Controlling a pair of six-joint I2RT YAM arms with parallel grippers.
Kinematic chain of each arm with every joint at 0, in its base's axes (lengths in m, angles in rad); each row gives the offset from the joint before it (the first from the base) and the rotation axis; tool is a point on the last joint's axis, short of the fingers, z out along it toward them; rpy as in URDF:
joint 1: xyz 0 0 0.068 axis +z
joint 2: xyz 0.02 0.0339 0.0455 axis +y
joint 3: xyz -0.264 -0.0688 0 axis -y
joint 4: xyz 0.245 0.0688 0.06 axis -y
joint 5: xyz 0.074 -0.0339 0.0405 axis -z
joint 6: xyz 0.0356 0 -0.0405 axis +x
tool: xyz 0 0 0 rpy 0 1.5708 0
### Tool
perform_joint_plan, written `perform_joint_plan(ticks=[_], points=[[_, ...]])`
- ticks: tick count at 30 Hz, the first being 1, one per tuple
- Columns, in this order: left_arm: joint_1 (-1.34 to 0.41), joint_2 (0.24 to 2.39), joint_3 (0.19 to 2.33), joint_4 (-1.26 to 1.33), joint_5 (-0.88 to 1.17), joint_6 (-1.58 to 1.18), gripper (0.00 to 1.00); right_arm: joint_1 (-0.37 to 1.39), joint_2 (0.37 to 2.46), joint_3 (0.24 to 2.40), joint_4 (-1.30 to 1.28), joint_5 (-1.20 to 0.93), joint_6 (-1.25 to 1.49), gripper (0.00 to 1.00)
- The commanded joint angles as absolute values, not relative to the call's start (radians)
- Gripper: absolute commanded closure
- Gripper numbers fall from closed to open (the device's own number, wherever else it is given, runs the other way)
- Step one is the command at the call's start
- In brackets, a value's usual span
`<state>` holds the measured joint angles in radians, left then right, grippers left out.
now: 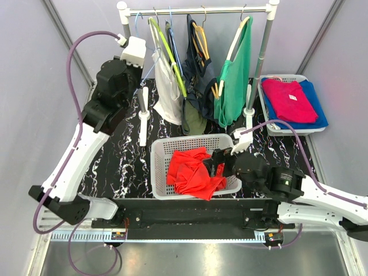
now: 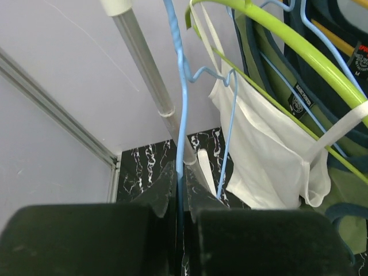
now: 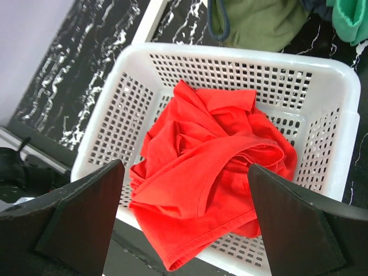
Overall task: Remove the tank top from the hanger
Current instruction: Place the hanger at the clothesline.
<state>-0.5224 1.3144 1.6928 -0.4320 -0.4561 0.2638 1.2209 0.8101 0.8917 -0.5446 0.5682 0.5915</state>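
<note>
Tank top (image 3: 195, 155), red, lies crumpled in the white basket (image 3: 241, 52) at the near edge of the surface (image 1: 115, 167); my right pincer (image 3: 185, 172) hangs spread above it, left pincer (image 2: 180, 178) pinching the blue hanger (image 2: 184, 98).

Matt red cloth tank top (image 3: 195, 172), perforated white plastic basket (image 3: 241, 52), blue coated-wire hanger (image 2: 184, 115)

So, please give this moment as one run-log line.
left gripper: shut on blue hanger | right gripper: open above red tank top | red tank top: in white basket
</note>
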Motion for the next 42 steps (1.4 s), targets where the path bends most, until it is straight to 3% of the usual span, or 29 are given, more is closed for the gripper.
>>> perform_joint_plan(ticks=[1, 18, 24, 42], points=[[-0.52, 1.35, 1.772, -0.344, -0.506, 0.262, 1.0, 1.215, 0.762, 0.896, -0.525, 0.615, 0.578, 0.01], [-0.535, 1.223, 1.74, -0.388, -0.44, 0.313, 1.0, 1.215, 0.755, 0.87, -0.496, 0.6, 0.549, 0.0], [-0.535, 1.186, 1.691, -0.359, -0.503, 0.339, 1.0, 1.215, 0.769, 0.871, -0.486, 0.588, 0.555, 0.0], [-0.535, 1.427, 1.868, -0.304, -0.541, 0.331, 1.0, 1.213, 0.666, 0.834, -0.491, 0.575, 0.583, 0.0]])
